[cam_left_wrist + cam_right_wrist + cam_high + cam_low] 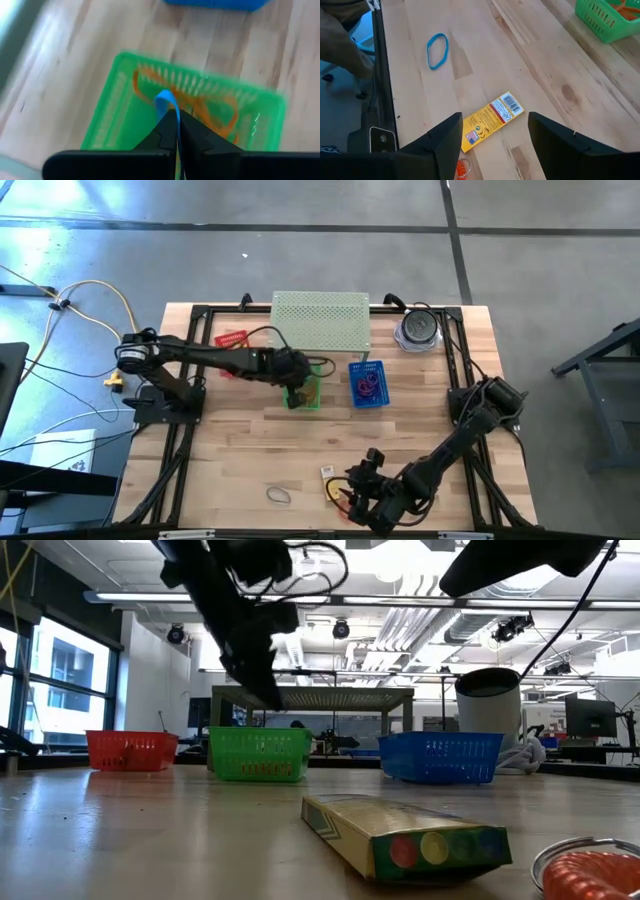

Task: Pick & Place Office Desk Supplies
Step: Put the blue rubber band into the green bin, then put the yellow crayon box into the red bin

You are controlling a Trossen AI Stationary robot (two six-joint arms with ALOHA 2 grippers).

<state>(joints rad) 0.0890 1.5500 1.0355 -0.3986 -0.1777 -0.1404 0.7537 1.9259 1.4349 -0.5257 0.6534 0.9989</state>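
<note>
Packet (327,473), yellow, on tabletop (240,440) near front edge, just beside right pincer (352,498); grey loop (277,495) well apart. Left pincer (296,387) over green basket (303,394).
Low view: packet flat in foreground.
Left wrist: left pincer clamped tight on blue loop (165,100), above green basket holding orange loops (200,105).
Right wrist: right pincer (493,131) spread wide, empty; packet between its fingers on tabletop.

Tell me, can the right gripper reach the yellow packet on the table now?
Probably yes: the right gripper is open just above the yellow packet, and nothing lies between them on the bare table.
</note>
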